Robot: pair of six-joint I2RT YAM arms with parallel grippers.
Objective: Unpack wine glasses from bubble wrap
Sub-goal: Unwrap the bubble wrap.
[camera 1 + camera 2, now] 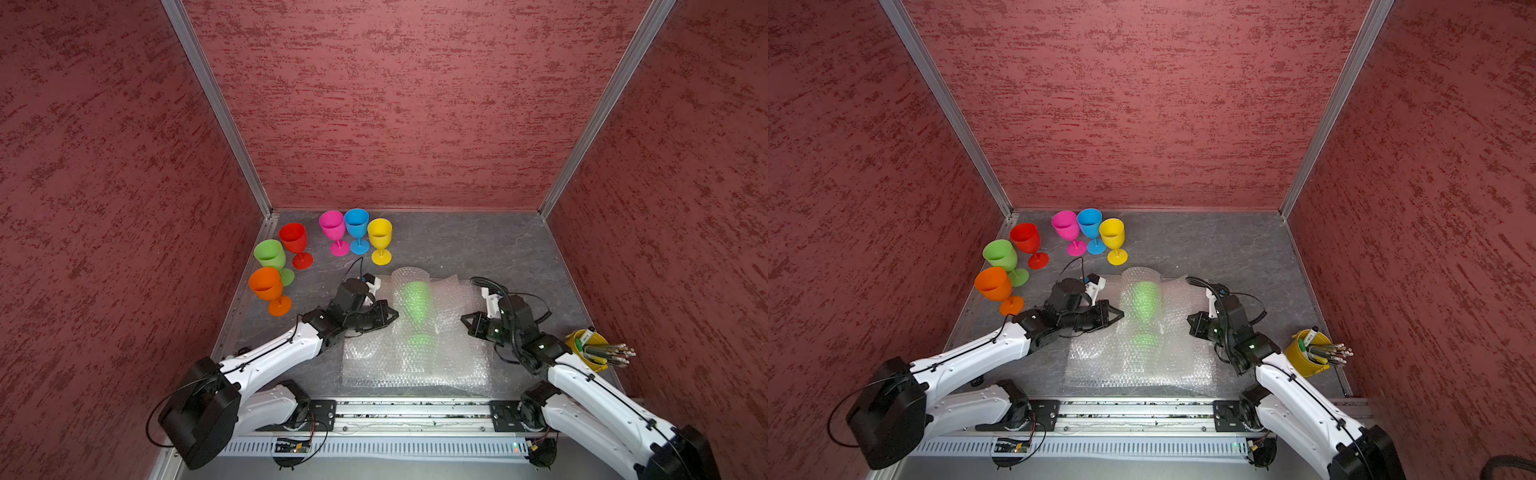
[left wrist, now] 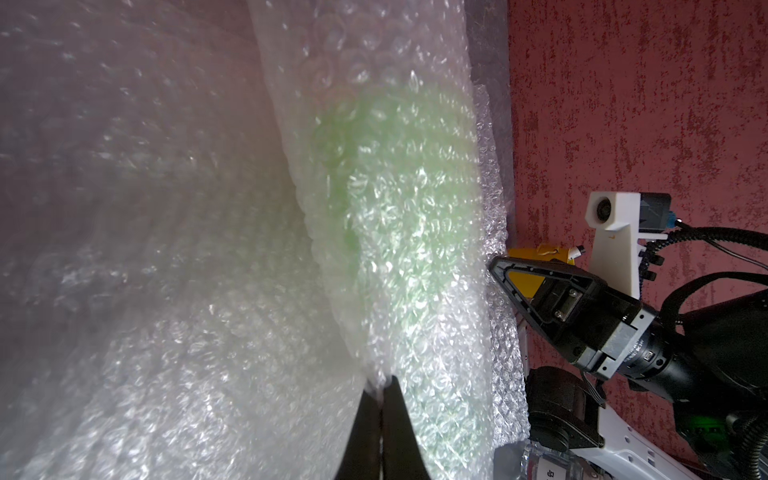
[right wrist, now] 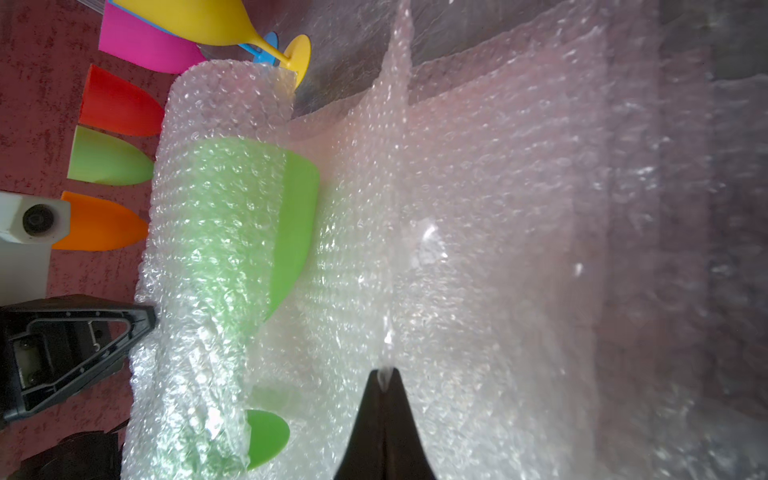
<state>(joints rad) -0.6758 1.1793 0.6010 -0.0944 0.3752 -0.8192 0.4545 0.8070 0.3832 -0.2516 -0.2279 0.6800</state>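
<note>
A light green wine glass [image 1: 415, 299] lies on its side mid-table, rolled in a sleeve of bubble wrap [image 1: 415, 357] on top of flat sheets. In the right wrist view part of its bowl [image 3: 293, 216] and its foot show bare past the sleeve's edge. My left gripper [image 2: 381, 386] is shut on a pinch of the wrap at the sleeve's left side [image 1: 395, 316]. My right gripper [image 3: 385, 374] is shut on a fold of the wrap to the right of the glass [image 1: 463, 319]. Several unwrapped wine glasses stand at the back left: orange [image 1: 266, 284], green [image 1: 270, 253], red [image 1: 293, 237], pink [image 1: 332, 224], blue [image 1: 356, 222], yellow [image 1: 379, 232].
A small yellow cup of utensils [image 1: 590, 349] stands at the front right, close behind my right arm. Red walls close the table on three sides. A metal rail [image 1: 415, 409] runs along the front edge.
</note>
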